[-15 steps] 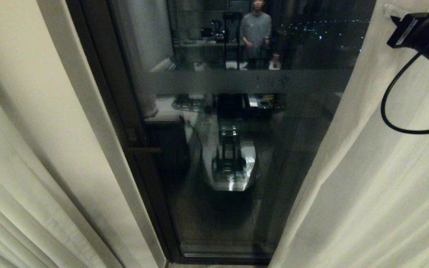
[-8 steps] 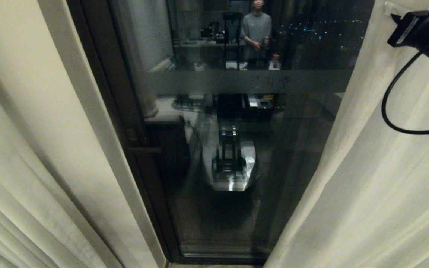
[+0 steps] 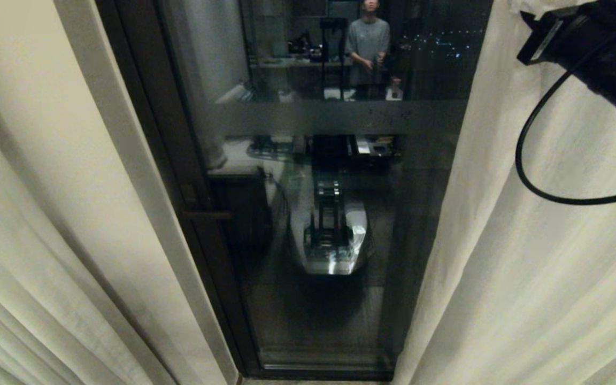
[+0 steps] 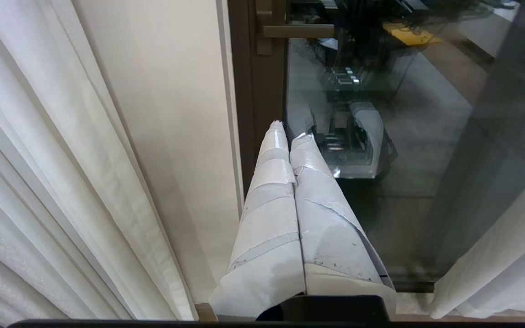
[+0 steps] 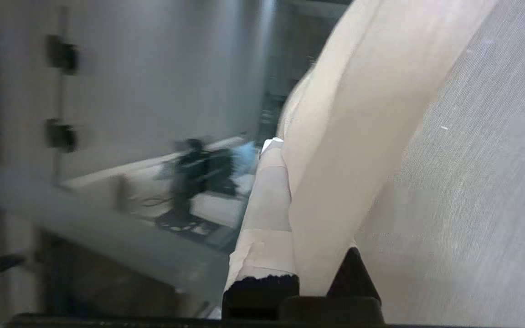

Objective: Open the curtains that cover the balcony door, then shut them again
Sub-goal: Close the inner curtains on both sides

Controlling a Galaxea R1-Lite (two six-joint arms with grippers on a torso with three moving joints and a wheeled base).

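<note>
Two curtains (image 3: 543,278) are seen drawn apart at the balcony door (image 3: 335,224), whose dark glass pane is left exposed between them. A cream panel is gathered in pleats at the left of the head view, beside a pale wall strip (image 3: 99,176) and the door's dark frame, where a dark handle (image 3: 206,215) is mounted. A second panel hangs at the right, its inner edge lying over the right side of the glass. A frosted band (image 3: 335,116) is carried across the pane, and the robot's base and a standing person (image 3: 368,43) are reflected in the glass.

High at the right, the right gripper (image 5: 285,150) is shown clamped on a fold of the right curtain; in its wrist view, fabric is pinched between one tape-wrapped finger and the other, which is hidden behind the cloth. A black cable (image 3: 532,160) is looped below the arm against the curtain.

Low near the door frame, the left gripper (image 4: 292,132) is held with its two tape-wrapped fingers (image 4: 271,218) pressed together on nothing, pointed level toward the left edge of the glass.
</note>
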